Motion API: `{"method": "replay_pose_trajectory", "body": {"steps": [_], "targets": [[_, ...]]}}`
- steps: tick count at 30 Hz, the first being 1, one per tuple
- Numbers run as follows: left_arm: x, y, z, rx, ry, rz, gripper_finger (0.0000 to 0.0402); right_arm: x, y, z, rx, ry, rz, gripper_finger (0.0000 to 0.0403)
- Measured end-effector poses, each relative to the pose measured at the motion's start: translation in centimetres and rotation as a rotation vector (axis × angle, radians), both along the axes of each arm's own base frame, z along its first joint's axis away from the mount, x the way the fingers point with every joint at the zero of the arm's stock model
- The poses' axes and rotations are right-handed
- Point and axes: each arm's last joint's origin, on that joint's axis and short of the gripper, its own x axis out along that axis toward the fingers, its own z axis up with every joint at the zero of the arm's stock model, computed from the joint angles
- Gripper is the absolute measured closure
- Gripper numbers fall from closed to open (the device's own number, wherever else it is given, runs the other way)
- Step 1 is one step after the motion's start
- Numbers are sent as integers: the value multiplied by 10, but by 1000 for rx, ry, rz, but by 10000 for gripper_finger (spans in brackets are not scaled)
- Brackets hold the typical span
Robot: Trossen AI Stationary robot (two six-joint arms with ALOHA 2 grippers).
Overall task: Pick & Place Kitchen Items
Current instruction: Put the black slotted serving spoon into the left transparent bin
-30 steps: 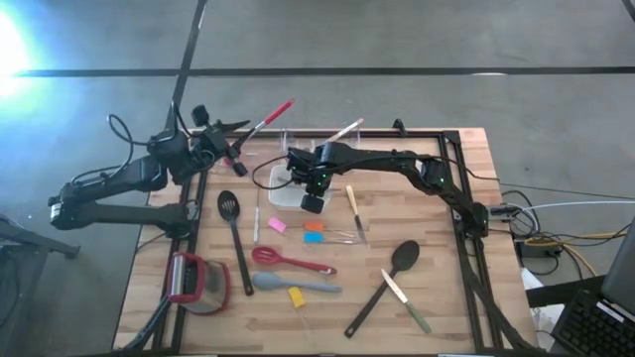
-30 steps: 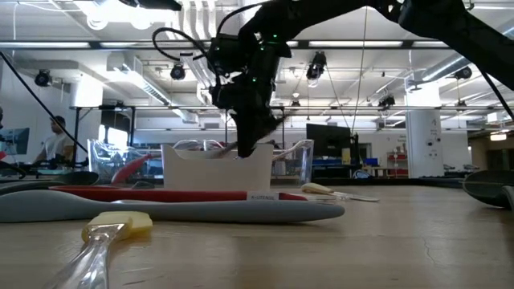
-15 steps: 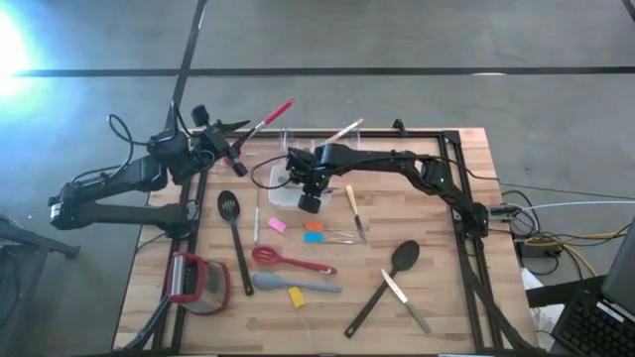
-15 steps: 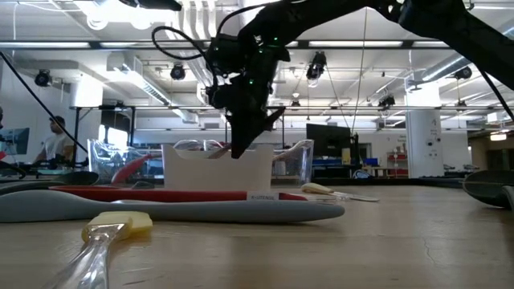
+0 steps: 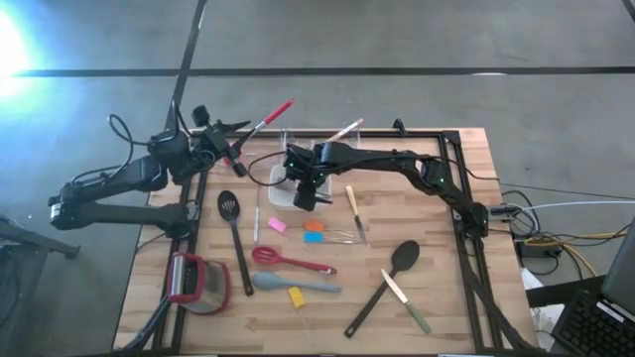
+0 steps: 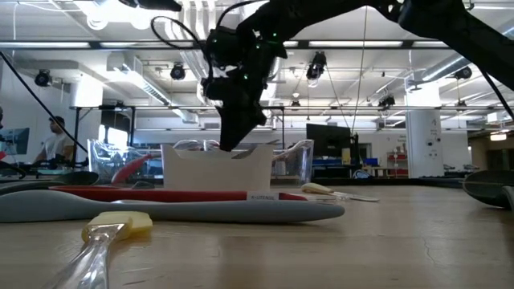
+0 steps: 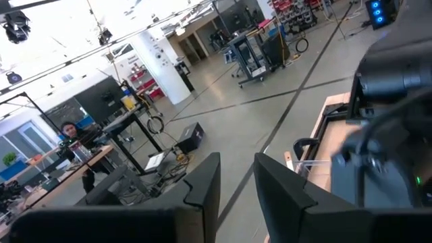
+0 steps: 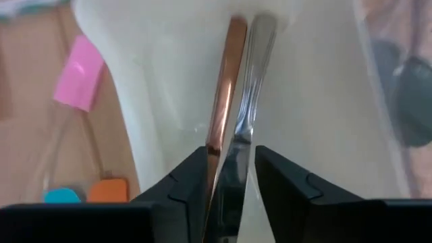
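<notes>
My right gripper (image 5: 303, 196) hangs open over the white square dish (image 5: 281, 186), fingers slanting down. In the right wrist view a metal handle (image 8: 251, 74) and a copper-coloured one (image 8: 228, 81) lie side by side in the dish (image 8: 155, 81), running under the gap between the fingers (image 8: 233, 169). On the boards lie a black slotted turner (image 5: 234, 238), red slotted spoon, grey-blue spatula (image 5: 298, 286), black spoon (image 5: 387, 278), two knives (image 5: 353, 210) (image 5: 407, 302) and small coloured pieces (image 5: 314, 233). My left gripper (image 5: 223, 139) waits open at the far left corner, nothing between its fingers (image 7: 236, 196).
A clear plastic tub (image 6: 297, 156) stands behind the dish at the far edge, with a red-handled utensil (image 5: 270, 117) slanting up near it. A red-and-grey gadget (image 5: 193, 283) sits near the front left. A black frame (image 5: 461, 198) runs along the table's right side.
My right gripper has drawn back a little over the dish, toward the table's far edge and slightly up, its fingers tipping less steeply. The left arm has kept still.
</notes>
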Motion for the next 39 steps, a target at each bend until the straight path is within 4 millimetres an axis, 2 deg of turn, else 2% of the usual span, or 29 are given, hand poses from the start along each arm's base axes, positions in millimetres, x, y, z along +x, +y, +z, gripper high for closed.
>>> {"method": "replay_pose_trajectory", "body": {"steps": [5, 12, 19, 22, 26, 29, 34, 39], "targets": [[-2, 0, -3, -8, 31, 0, 305, -4, 2, 36, -24, -49, 27, 266], [-9, -3, -7, -23, 79, -1, 305, -28, 18, 96, -28, -89, 41, 272], [-13, -4, -16, -101, 144, -1, 305, -56, 43, 134, -30, -90, 48, 291], [-13, -5, -22, -117, 207, -46, 306, -66, 53, 143, -76, -60, 44, 299], [-10, -12, -40, -76, 461, -282, 307, -79, 65, 155, -166, -56, 31, 308], [-2, -16, -55, -138, 593, -414, 306, -87, 69, 161, -203, -60, 22, 314], [13, -22, -80, -206, 826, -507, 305, -97, 70, 167, -201, -73, -11, 322], [23, -28, -104, -240, 1042, -559, 305, -104, 71, 163, -192, -58, -23, 329]]}}
